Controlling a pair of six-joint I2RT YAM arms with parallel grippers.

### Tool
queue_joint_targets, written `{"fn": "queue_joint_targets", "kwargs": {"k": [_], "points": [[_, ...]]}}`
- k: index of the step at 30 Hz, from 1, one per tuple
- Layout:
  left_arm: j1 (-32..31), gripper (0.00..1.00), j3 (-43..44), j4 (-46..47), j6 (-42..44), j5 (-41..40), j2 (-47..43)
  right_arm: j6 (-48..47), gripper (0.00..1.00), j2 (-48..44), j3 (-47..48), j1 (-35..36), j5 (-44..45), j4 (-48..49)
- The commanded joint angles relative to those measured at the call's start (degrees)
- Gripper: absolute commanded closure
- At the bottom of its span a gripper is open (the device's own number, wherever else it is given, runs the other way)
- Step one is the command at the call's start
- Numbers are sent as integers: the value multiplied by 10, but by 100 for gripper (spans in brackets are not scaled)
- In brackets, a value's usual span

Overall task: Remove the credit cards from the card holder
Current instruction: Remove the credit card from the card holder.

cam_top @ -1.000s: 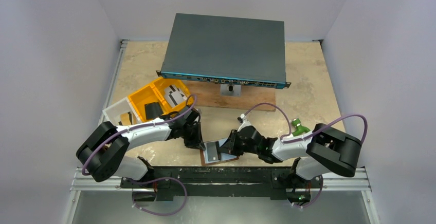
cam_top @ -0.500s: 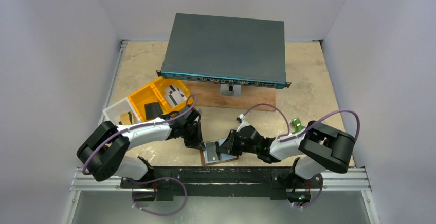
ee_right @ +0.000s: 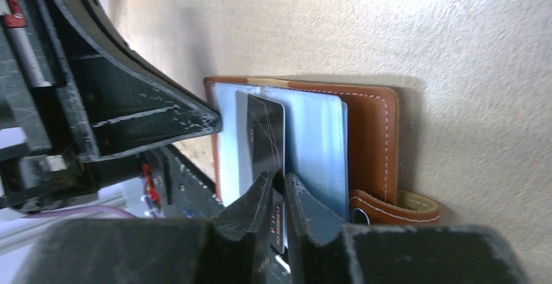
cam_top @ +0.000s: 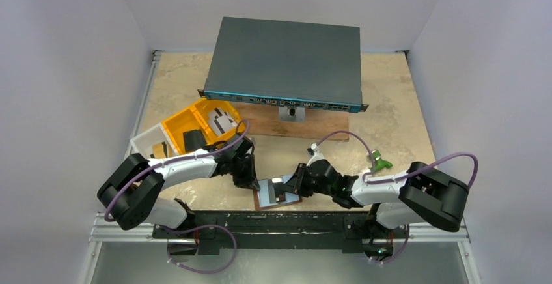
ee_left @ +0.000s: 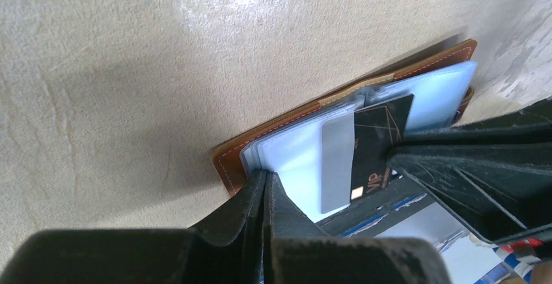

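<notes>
The brown leather card holder [cam_top: 276,194] lies open near the table's front edge, its pale blue pockets facing up. It also shows in the left wrist view [ee_left: 273,137] and the right wrist view [ee_right: 371,134]. A black credit card [ee_right: 265,134] sticks partly out of a pocket and also shows in the left wrist view [ee_left: 381,127]. My right gripper [ee_right: 278,181] is shut on that card's near edge [cam_top: 293,186]. My left gripper [ee_left: 265,178] is shut at the holder's left end, pinching a clear pocket leaf [cam_top: 251,181].
A yellow tray [cam_top: 177,122] at the left holds a white-grey card [cam_top: 223,122] and a black card [cam_top: 193,139], with a clear box [cam_top: 144,144] beside it. A dark network switch [cam_top: 286,62] sits on a wooden board [cam_top: 319,127] at the back.
My right gripper has drawn back to the right, and the black card now shows partly out of its pocket. The holder's pages lie flatter. The left arm has not moved.
</notes>
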Motion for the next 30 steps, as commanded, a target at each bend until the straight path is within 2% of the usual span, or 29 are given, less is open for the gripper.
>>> {"fn": "queue_joint_targets", "kwargs": {"k": [1,3,7,9,12,16,30], "points": [[3,100,-15,-46,27,-91,28,-23,79,30,-2,-5,-2,13],[3,100,-13,-46,27,-90,27,-19,70,56,-1,-6,-18,46],[3,100,-14,-47,27,-90,24,-7,69,97,1,-5,-32,86],[3,100,-15,-47,27,-89,23,-4,72,108,0,-5,-35,97],[3,100,-16,-48,27,-89,21,2,87,104,-3,-6,-28,88],[3,100,-15,-48,27,-91,20,0,98,68,-12,-11,-9,53],[3,100,-2,-67,31,-94,-5,-21,100,-88,-19,-32,40,-105]]}}
